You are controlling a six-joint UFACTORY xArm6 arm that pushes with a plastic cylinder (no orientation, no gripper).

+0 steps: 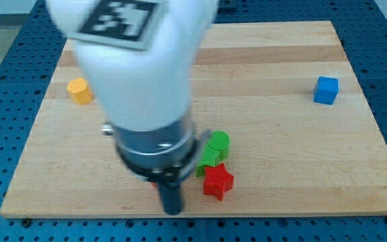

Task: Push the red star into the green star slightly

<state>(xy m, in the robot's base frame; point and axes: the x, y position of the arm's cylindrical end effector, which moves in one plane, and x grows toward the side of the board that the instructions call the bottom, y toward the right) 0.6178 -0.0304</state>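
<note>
The small red plastic star block (218, 181) sits low centre of the frame, touching the green star block (207, 158) above it. The tip (173, 210) stands just left, holding nothing (no jaws exist). Light, rigid, likely slides easily; press its lower points.

Red star (218, 181), green cylinder (217, 143), blue cube (326, 89), yellow block (80, 90), pale wooden board (281, 148)
</note>
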